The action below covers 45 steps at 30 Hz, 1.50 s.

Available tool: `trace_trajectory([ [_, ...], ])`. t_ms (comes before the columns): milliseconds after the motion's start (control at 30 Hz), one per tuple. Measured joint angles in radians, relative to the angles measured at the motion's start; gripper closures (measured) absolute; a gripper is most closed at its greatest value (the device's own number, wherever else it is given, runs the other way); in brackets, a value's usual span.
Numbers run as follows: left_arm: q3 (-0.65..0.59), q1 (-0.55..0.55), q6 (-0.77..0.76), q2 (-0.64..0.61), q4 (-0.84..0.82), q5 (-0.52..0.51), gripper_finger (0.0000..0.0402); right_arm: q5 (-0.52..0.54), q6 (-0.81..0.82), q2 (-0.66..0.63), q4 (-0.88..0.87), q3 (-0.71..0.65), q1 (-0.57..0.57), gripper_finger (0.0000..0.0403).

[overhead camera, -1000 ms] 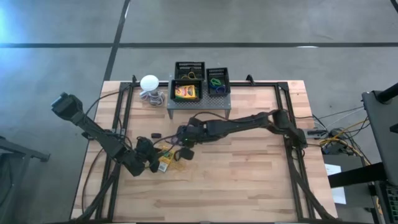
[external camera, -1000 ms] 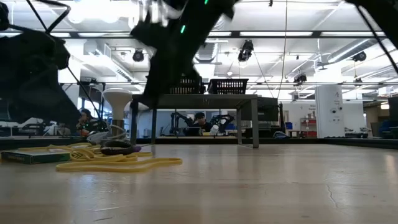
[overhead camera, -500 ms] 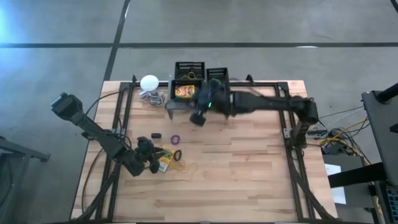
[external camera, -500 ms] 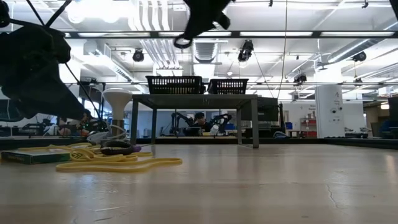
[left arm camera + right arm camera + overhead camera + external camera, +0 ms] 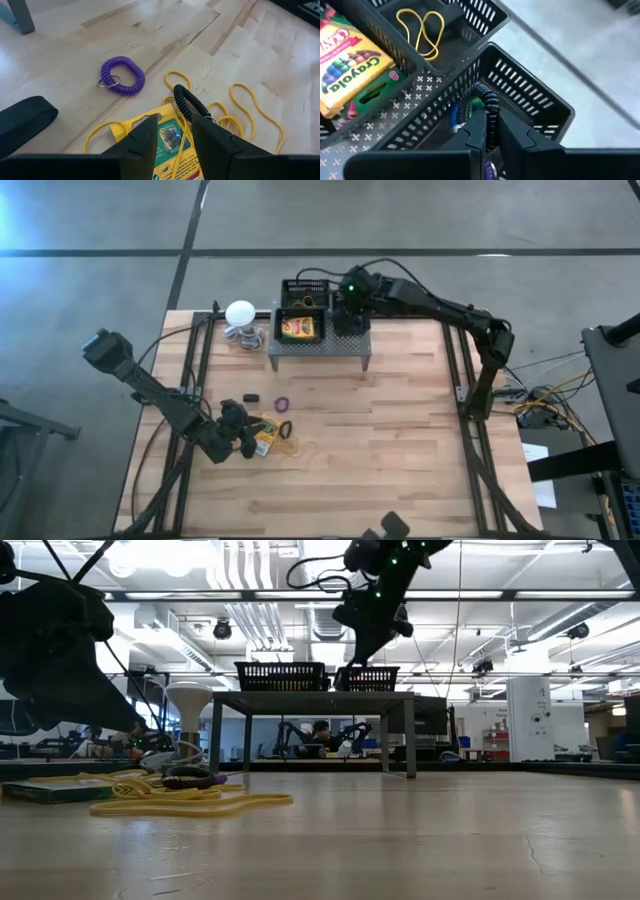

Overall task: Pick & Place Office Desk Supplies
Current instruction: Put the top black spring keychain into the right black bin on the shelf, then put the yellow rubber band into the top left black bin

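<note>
Right wrist view showed the right tool (image 5: 489,131) clenched on a dark coil ring (image 5: 487,107), hanging it over the right-hand mesh tray (image 5: 530,95) on the stand (image 5: 318,347); blue and green rings (image 5: 465,111) already lay inside. That ring looked light, springy and soft, so a pinch on one strand should carry it, though it might swing or snag on the mesh when let go. On the counter (image 5: 400,440), the left tool (image 5: 171,132) rested half-open over a crayon box (image 5: 167,137), with another black ring (image 5: 190,102) lying just beyond its fingertips. The box seemed stiff and flat, best taken across its short edges. A purple ring (image 5: 121,76) lay nearby, and limp yellow bands (image 5: 250,107) beside it would need a pinch at one strand.
</note>
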Motion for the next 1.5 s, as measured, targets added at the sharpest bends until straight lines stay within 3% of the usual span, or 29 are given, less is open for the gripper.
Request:
trace_trajectory([
  [200, 0.0, 0.0, 0.0, 0.0, 0.005, -0.003, 0.0277, -0.082, -0.013, 0.009, -0.055, 0.0, -0.043, 0.0364],
  [500, 0.0, 0.0, 0.0, 0.0, 0.053, -0.004, 0.0277, -0.082, -0.129, -0.003, -0.078, 0.002, -0.047, 0.0258],
  [667, 0.05, 0.0, 0.043, 0.001, 0.05, 0.021, 0.0277, -0.072, -0.182, -0.046, -0.034, 0.0, -0.011, 0.0229],
  [900, 0.254, 0.0, 0.025, 0.001, -0.234, 0.168, 0.0277, -0.071, -0.288, -0.188, 0.116, -0.111, 0.21, 0.024],
  [1133, 0.368, -0.046, -0.143, 0.002, -0.501, 0.413, 0.0277, -0.074, -0.21, -0.325, 0.414, -0.454, 0.472, 0.0256],
  [1333, 0.341, -0.085, -0.382, 0.002, -0.709, 0.421, 0.0277, -0.074, -0.059, -0.33, 0.721, -0.719, 0.672, 0.0264],
  [1500, 0.233, -0.076, -0.377, 0.003, -0.63, 0.306, 0.0277, -0.074, 0.012, -0.295, 0.934, -0.834, 0.796, 0.0266],
])
